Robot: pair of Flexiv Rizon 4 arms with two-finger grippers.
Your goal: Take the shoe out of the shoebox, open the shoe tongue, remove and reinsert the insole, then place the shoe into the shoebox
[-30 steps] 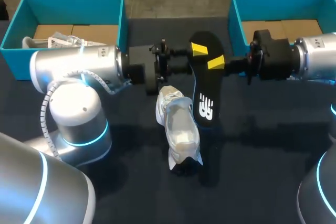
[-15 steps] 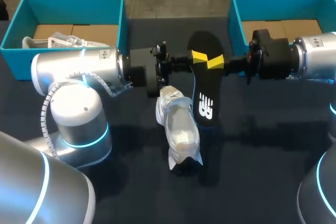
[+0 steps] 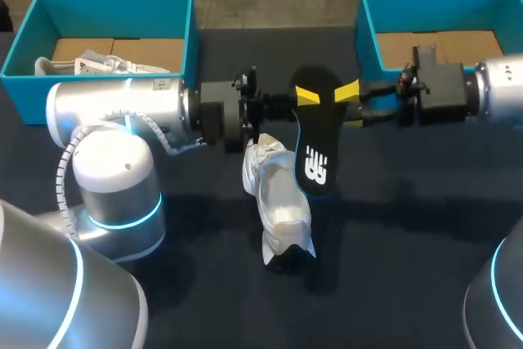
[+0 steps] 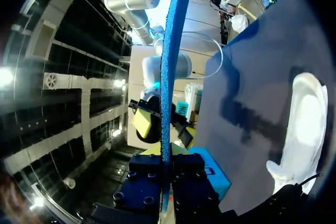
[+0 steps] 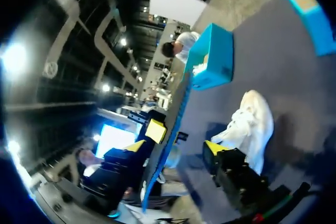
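The black insole (image 3: 315, 132) hangs above the table, its toe end pinched by my left gripper (image 3: 306, 97), which is shut on it. In the left wrist view the insole (image 4: 169, 77) shows edge-on as a blue strip running out from between the dark fingers. My right gripper (image 3: 353, 96) stands open just right of the insole, and in the right wrist view the insole's edge (image 5: 167, 135) lies between its spread tips without being clamped. The white shoe (image 3: 278, 198) lies on the dark table below the insole, also seen in both wrist views (image 4: 307, 124) (image 5: 253, 121).
A teal shoebox (image 3: 184, 30) at the back left holds another white shoe (image 3: 86, 64). A second teal shoebox (image 3: 365, 26) stands at the back right, behind my right arm. The left arm's bulky base (image 3: 114, 185) fills the left front.
My left gripper closed on the insole. My right gripper then let go, opened and drew back to the right. The insole's heel end swung down slightly toward the shoe.
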